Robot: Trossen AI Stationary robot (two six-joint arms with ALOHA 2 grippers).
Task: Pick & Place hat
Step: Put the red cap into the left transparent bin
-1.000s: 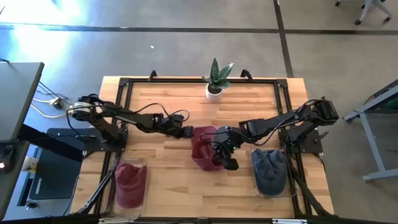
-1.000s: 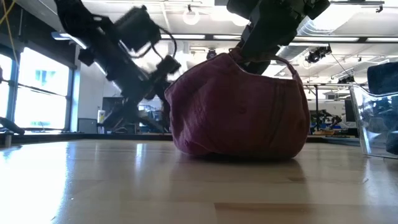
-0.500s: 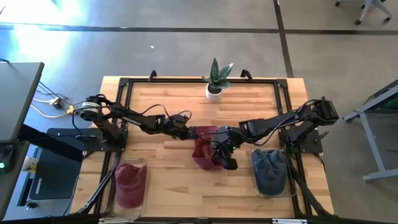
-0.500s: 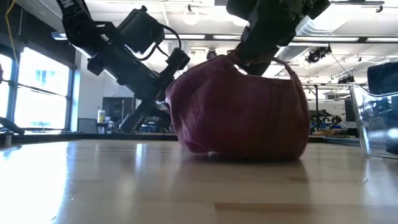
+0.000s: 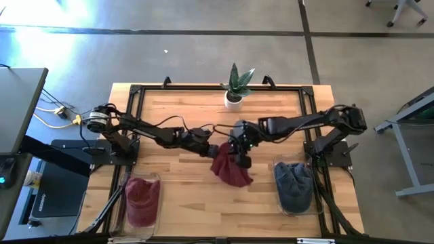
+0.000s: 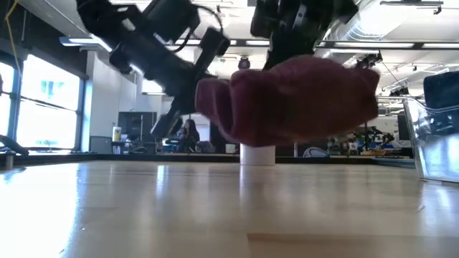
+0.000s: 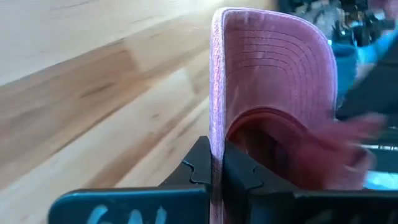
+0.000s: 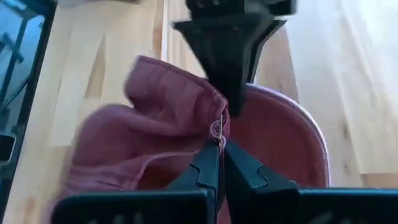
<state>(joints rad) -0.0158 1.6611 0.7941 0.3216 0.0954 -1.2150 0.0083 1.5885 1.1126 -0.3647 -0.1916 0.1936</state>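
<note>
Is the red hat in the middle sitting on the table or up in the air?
Up in the air. The low view shows a gap between the red hat and the table.

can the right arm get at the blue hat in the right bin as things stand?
Probably not yet. The right gripper is shut on the red hat, held clear of the table together with the left gripper. The blue hat lies uncovered in its bin close by, but the right arm must let go first.

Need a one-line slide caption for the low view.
Both grippers, left and right, hold the maroon hat clear above the wooden table.
</note>
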